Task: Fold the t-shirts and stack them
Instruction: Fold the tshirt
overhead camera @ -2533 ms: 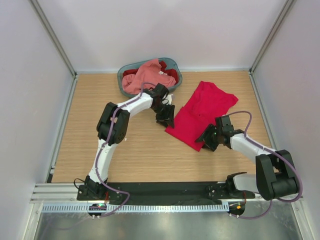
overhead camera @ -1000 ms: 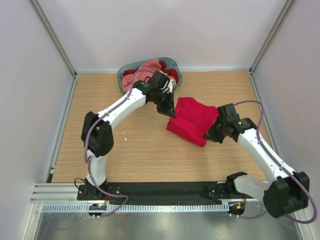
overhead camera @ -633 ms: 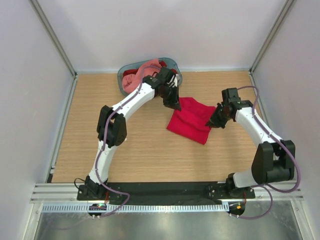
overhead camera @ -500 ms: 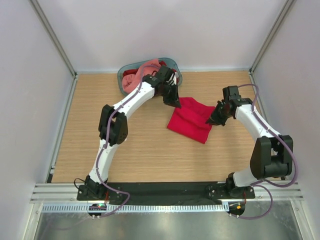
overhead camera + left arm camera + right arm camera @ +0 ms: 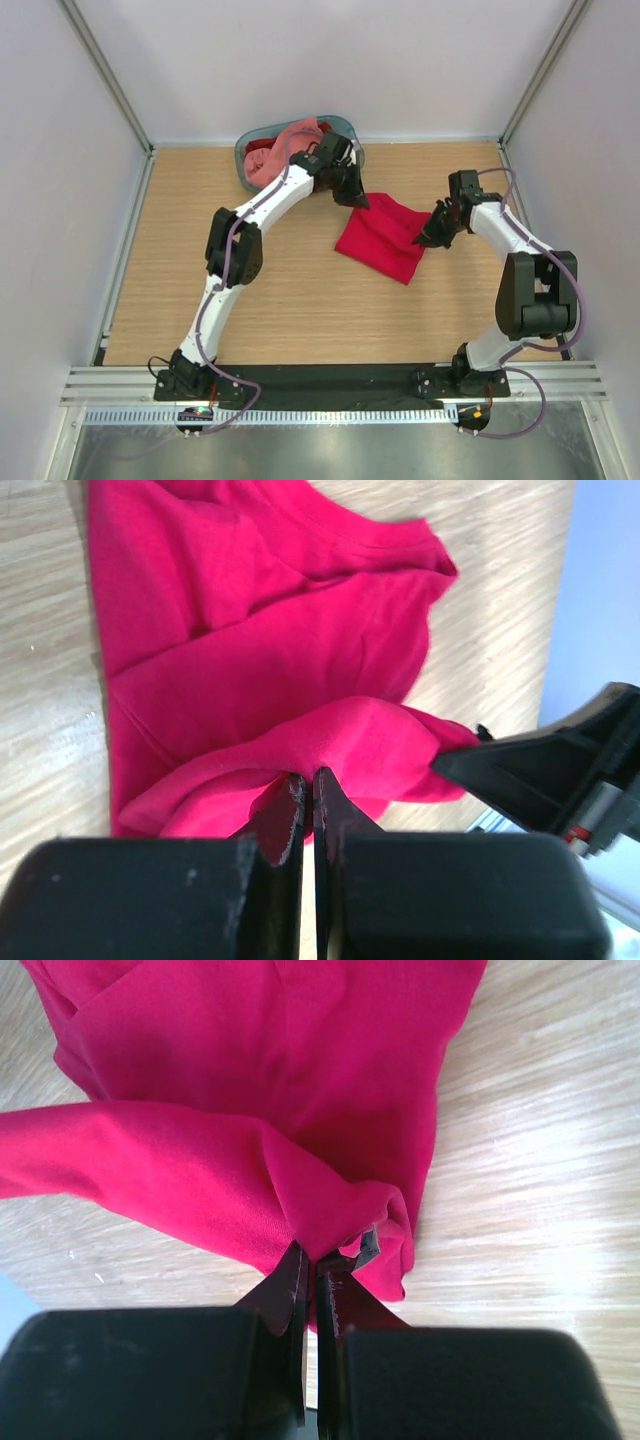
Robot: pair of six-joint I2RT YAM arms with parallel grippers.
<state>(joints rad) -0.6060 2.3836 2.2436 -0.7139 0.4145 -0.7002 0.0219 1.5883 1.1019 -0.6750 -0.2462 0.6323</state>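
crimson t-shirt (image 5: 383, 243) lies half-folded on the table (image 5: 280, 300) beside the basket (image 5: 241, 160) — left gripper (image 5: 305, 798) and right gripper (image 5: 315, 1270) each pinched shut on its raised edge — so the arms should lower both corners level, lightly taut, square over the layer beneath.

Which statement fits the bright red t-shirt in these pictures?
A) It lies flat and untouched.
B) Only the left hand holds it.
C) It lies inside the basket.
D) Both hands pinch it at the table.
D: the left hand and the right hand are each shut on a fold of the red t-shirt, which rests on the wooden table, outside the basket.
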